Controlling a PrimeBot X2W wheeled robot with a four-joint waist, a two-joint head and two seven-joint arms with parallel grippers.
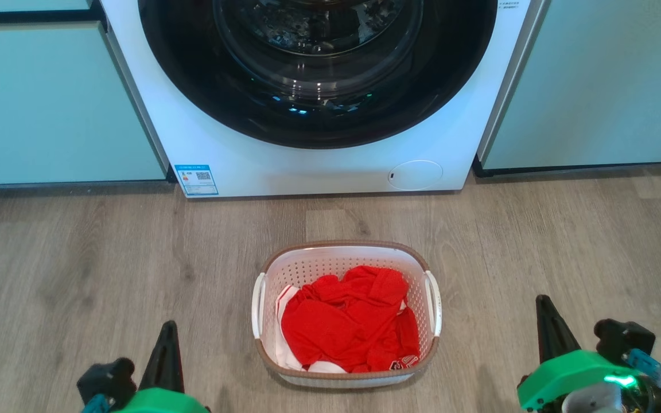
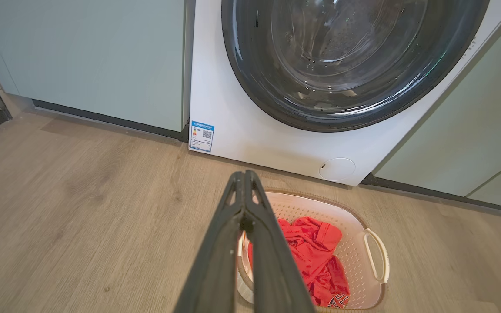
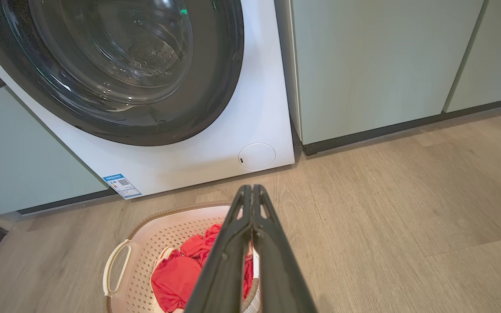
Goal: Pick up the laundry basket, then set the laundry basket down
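Note:
The laundry basket (image 1: 346, 256) stands on the wood floor in front of the washing machine, white and perforated with a brown rim, holding red clothes (image 1: 348, 318). Its white side handles (image 1: 434, 303) are free. My left gripper (image 1: 167, 332) is low at the left, well apart from the basket, fingers pressed together with nothing in them. My right gripper (image 1: 543, 307) stands to the basket's right, likewise shut and empty. In the left wrist view the shut gripper (image 2: 245, 176) points over the basket (image 2: 355, 243). In the right wrist view the shut gripper (image 3: 250, 190) crosses the basket's (image 3: 155, 239) near side.
A white front-loading washing machine (image 1: 319, 166) with a dark round door stands behind the basket. Pale green cabinets (image 1: 49, 103) flank it on both sides. Bare wood floor (image 1: 107, 258) lies left and right of the basket.

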